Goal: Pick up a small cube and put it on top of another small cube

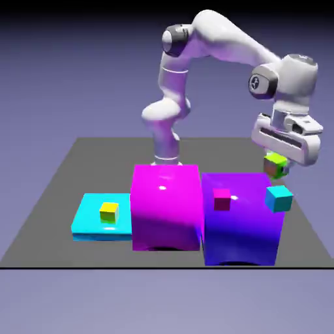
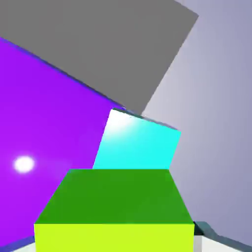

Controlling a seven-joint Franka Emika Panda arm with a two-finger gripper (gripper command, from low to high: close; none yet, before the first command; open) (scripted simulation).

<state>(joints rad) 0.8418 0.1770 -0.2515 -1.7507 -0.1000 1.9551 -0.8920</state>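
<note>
Hand (image 1: 276,164) closed on the lime-green cube (image 1: 275,166), near the cyan cube (image 1: 279,199) and purple block (image 1: 242,225).

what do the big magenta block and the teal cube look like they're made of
Magenta block: looks like smooth, glossy plastic or painted material, judging by the small white highlight and shaded sheen; being a render, it could be either.
Teal cube: perhaps plastic too, evenly coloured and untextured, with a soft white glare in the hand view.

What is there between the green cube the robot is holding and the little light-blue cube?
In the exterior view, nothing shows between the green cube and the light-blue cube, only a narrow bare gap.
</note>
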